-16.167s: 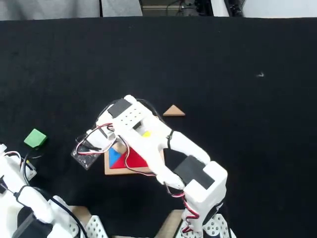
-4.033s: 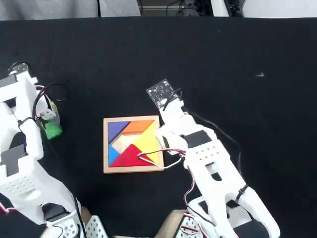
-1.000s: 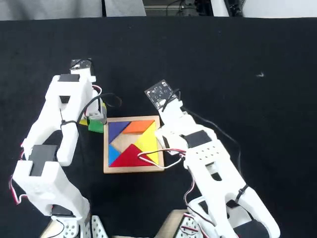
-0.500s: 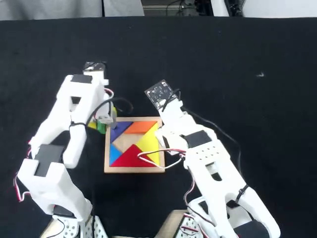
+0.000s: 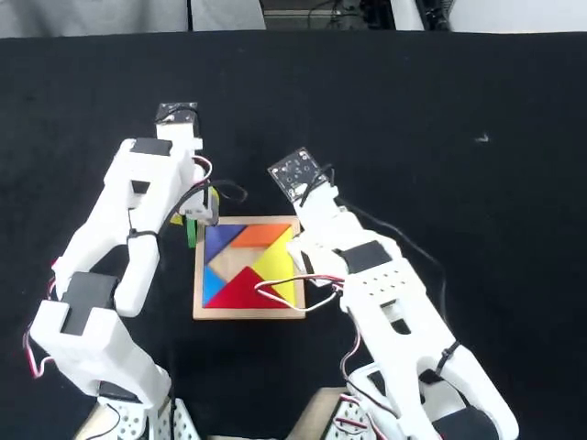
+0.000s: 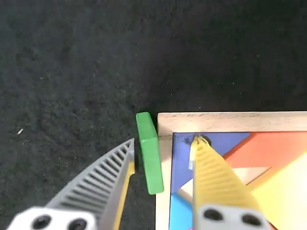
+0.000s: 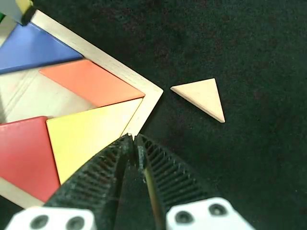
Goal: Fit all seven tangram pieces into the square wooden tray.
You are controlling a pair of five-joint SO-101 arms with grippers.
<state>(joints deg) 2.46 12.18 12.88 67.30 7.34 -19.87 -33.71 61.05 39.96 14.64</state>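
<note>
Left gripper (image 6: 163,143) has brought the green piece (image 6: 148,153) up against the tray (image 5: 248,314); the right arm has shifted to the right.

From above, the green piece is a thin sliver at the tray's far left corner, half under the left arm. The left wrist view shows it standing on edge just outside the rim, beside the grey finger (image 6: 112,167), while the yellow finger (image 6: 211,177) hangs over the dark blue triangle (image 6: 216,143) inside: fingers apart, clamping nothing. In the right wrist view the right gripper (image 7: 133,140) is pinched together on nothing at the rim by the yellow triangle (image 7: 91,134), and a wooden triangle (image 7: 201,98) lies just beyond the tray's far right corner. The worktop (image 5: 459,137) is open toward its far and right edges.
</note>
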